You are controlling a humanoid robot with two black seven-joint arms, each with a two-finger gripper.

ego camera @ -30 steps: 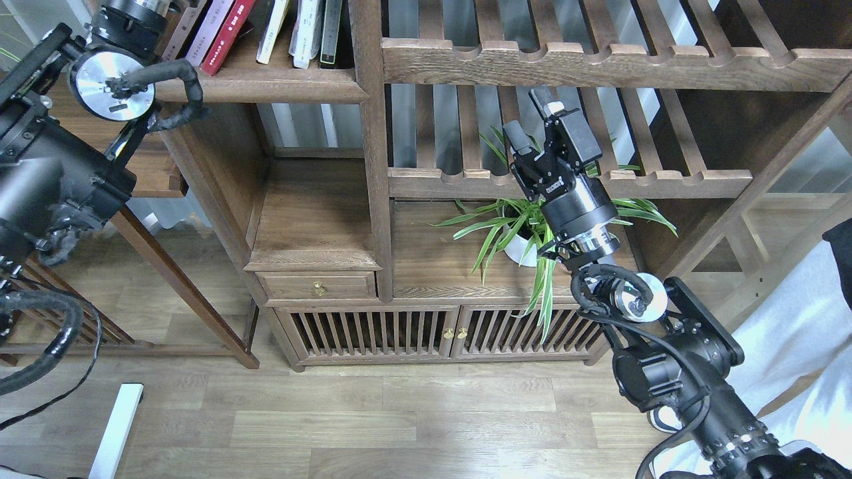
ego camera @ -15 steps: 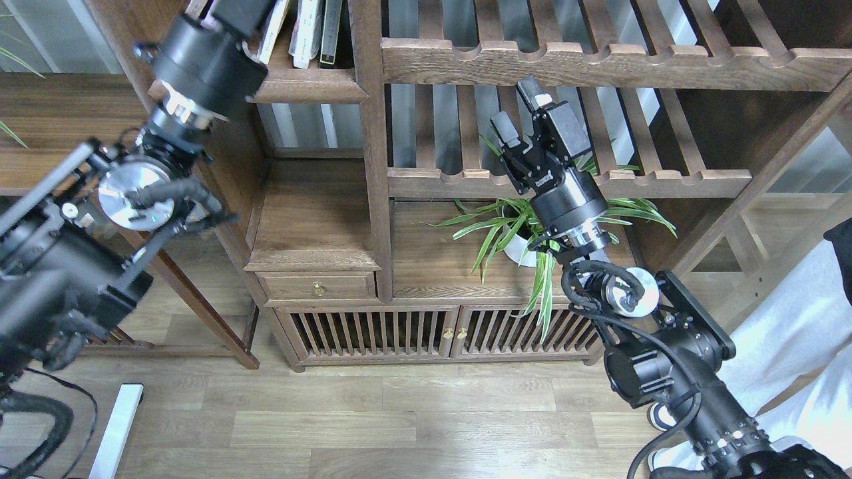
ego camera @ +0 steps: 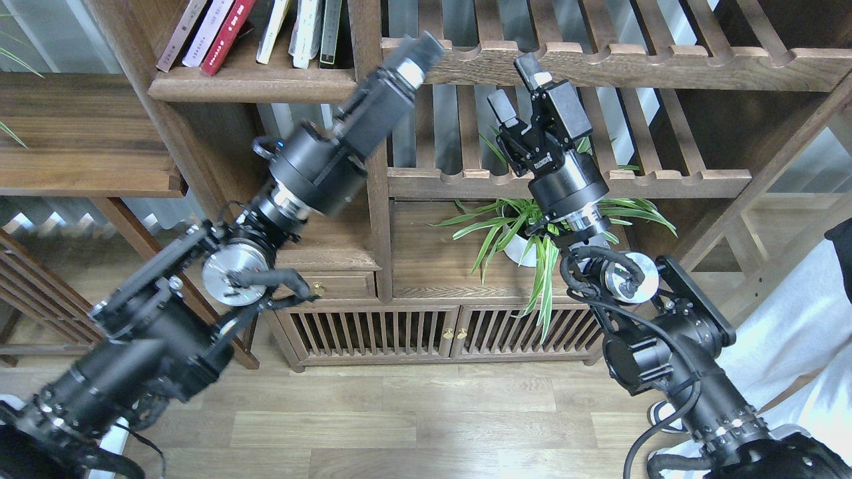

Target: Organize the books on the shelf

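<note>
The books (ego camera: 226,33) stand in a row on the shelf (ego camera: 253,85) at the upper left, the solid board with the rounded front edge. Their long axes run up and away from me, lower ends on the board. A brownish book (ego camera: 181,34), a pale lavender book (ego camera: 208,32) and a red book (ego camera: 229,36) lean together, tops tilted to the right, at the shelf's left end. Just right of them, after a small gap, a white book (ego camera: 273,30), another white book (ego camera: 306,33) and a dark-spined book (ego camera: 331,32) stand nearly upright against the wooden post (ego camera: 373,146).

My left pincer (ego camera: 416,56) reaches up and to the right across that post, its tip in front of the slatted rack (ego camera: 599,63), well to the right of the books. It is blurred, so I cannot tell how its fingers are set.

My right pincer (ego camera: 516,83) is raised before the slats, its two fingers spread apart with nothing between them. Below it sits a potted plant (ego camera: 526,229) on a lower board.
</note>
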